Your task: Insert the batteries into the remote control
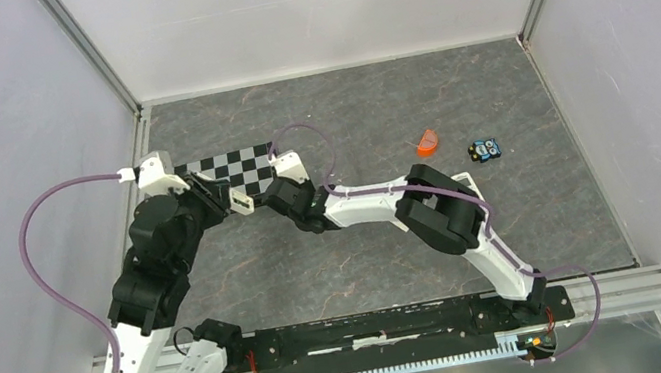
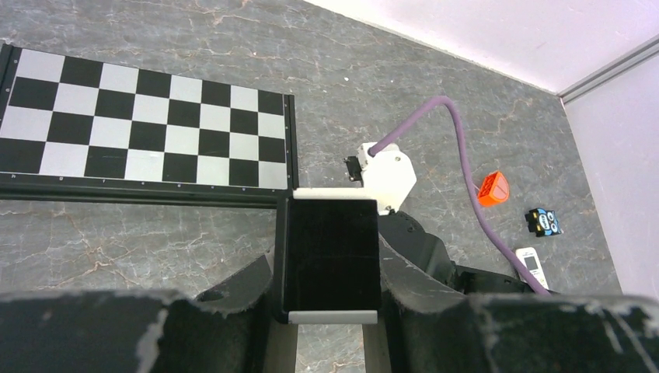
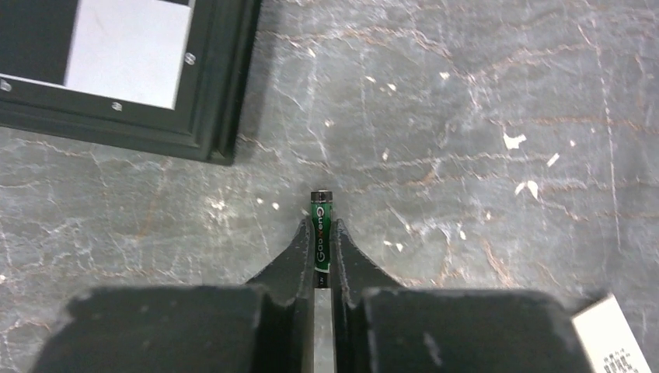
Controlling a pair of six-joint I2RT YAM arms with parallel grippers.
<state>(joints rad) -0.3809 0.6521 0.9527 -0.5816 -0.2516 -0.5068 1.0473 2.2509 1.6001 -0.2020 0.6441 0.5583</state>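
Note:
My right gripper (image 3: pixel 322 227) is shut on a battery (image 3: pixel 321 203), a thin dark cylinder with a green label. Its tip sticks out past the fingertips, over bare table just right of the checkerboard's corner. My left gripper (image 2: pixel 330 256) is shut on a flat block (image 2: pixel 330 233) with a dark face and white end strips; I cannot tell what it is. In the top view both grippers, left (image 1: pixel 229 199) and right (image 1: pixel 280 198), sit close together. The remote control (image 2: pixel 533 266), a slim white handset, lies front up on the table beside the right arm. The second battery is out of view.
A checkerboard (image 1: pixel 222 169) in a black frame lies at the back left. An orange piece (image 1: pixel 428 142) and a small blue toy (image 1: pixel 485 150) lie at the back right. A white printed piece (image 3: pixel 610 338) lies near the right gripper. Walls enclose three sides.

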